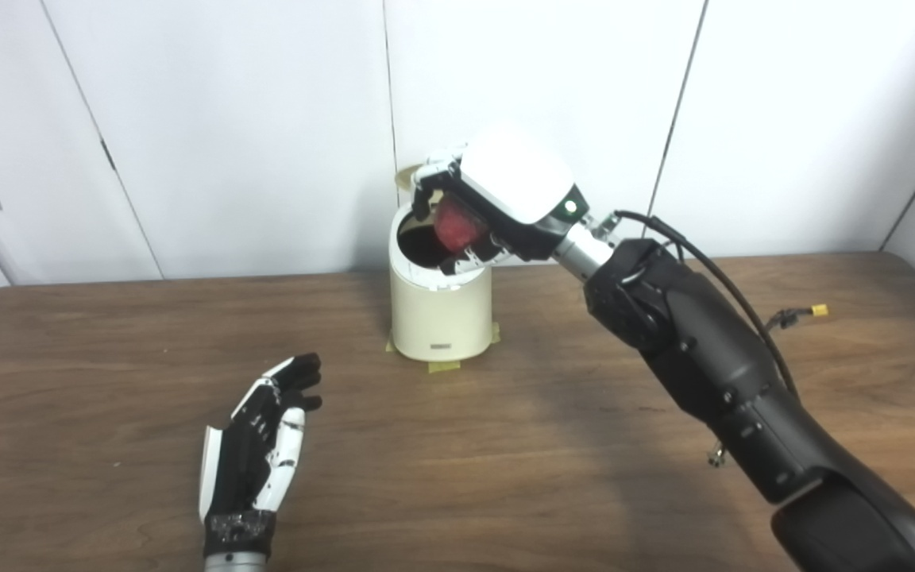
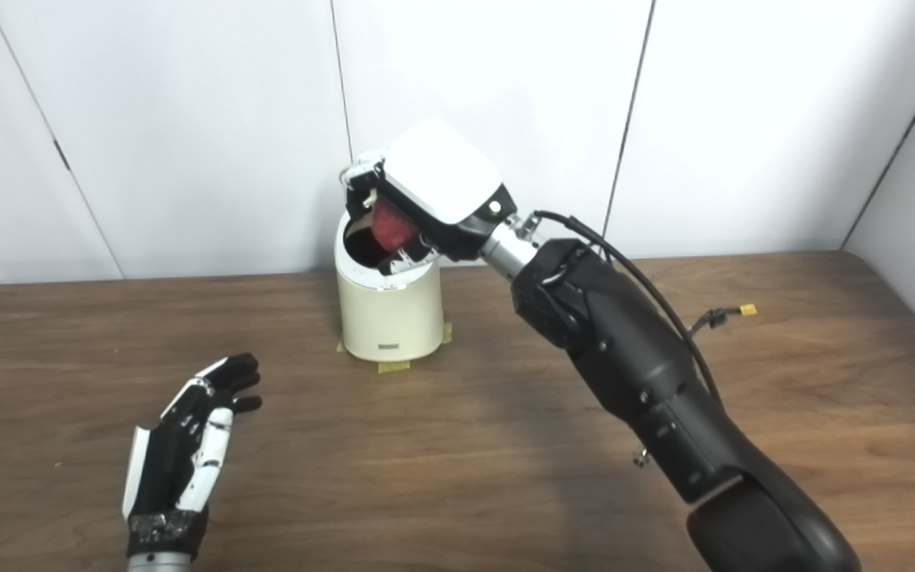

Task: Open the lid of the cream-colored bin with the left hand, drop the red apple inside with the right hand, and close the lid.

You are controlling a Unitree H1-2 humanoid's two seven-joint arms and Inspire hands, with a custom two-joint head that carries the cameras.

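While the left hand (image 1: pixel 255 445) lies open and empty at 7 o'clock, the apple hangs over the bin.
The cream-colored bin (image 1: pixel 440 314), lid up, stands at 12 o'clock; the right hand (image 1: pixel 497 202) grips the red apple (image 1: pixel 457 225) above its opening.

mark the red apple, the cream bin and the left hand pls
Red round apple (image 1: pixel 457 226), left eye view: its visible red side between the fingers.
Cream-coloured cylindrical bin (image 1: pixel 438 310), left eye view: front wall.
Left hand (image 2: pixel 183 445), right eye view: middle of the hand.
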